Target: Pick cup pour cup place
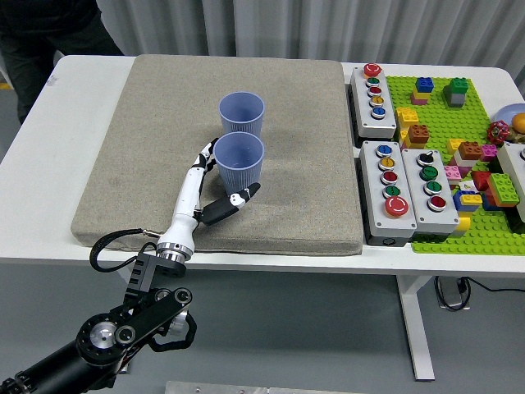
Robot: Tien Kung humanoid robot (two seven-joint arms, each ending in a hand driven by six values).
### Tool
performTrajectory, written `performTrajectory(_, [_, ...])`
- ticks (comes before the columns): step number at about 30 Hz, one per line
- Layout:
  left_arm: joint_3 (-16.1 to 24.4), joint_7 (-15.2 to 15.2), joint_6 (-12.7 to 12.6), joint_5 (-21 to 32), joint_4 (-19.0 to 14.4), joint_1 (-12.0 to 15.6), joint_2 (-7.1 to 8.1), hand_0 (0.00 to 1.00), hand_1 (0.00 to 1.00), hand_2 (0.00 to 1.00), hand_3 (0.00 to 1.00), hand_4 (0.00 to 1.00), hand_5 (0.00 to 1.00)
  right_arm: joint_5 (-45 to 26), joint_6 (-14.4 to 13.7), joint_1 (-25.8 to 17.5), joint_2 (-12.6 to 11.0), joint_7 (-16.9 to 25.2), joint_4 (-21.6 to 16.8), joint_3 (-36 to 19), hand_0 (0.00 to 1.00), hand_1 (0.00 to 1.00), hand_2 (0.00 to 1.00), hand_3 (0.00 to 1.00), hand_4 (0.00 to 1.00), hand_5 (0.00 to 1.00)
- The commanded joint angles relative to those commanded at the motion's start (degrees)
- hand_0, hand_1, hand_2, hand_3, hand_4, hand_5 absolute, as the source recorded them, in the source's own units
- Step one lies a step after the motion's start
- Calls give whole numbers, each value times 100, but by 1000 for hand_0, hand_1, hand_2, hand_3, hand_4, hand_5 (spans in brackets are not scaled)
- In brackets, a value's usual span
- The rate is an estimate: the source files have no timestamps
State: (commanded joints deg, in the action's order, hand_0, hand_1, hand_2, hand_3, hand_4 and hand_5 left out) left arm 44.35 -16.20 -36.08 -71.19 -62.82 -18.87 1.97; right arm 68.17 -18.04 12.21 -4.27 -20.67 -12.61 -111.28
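Reaching in from the lower left of the frame, my left hand (207, 190) sits at the near cup (239, 166) in the middle of the grey mat (131, 139); fingers spread around its left side, thumb (234, 203) stretched under its base. I cannot tell if they touch it. The far cup (242, 113) stands upright just above it. A person (45, 25) stands at the upper left
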Motion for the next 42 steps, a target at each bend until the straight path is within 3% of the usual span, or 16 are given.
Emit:
performTrajectory(21, [-15, 40, 46, -66, 368, -143, -120, 883, 912, 998, 998, 998, 467, -26, -16, 0, -3, 5, 1, 32, 677, 615, 565, 580, 2, 184])
performTrajectory(30, [-40, 41, 68, -111, 679, -284, -168, 885, 914, 998, 998, 998, 477, -12, -16, -24, -1, 9, 0, 27, 677, 615, 565, 580, 2, 182])
performTrajectory(42, [-57, 63, 86, -152, 763, -381, -197, 887, 915, 998, 998, 998, 480, 8, -6, -25, -2, 7, -2, 17, 677, 615, 565, 580, 2, 181])
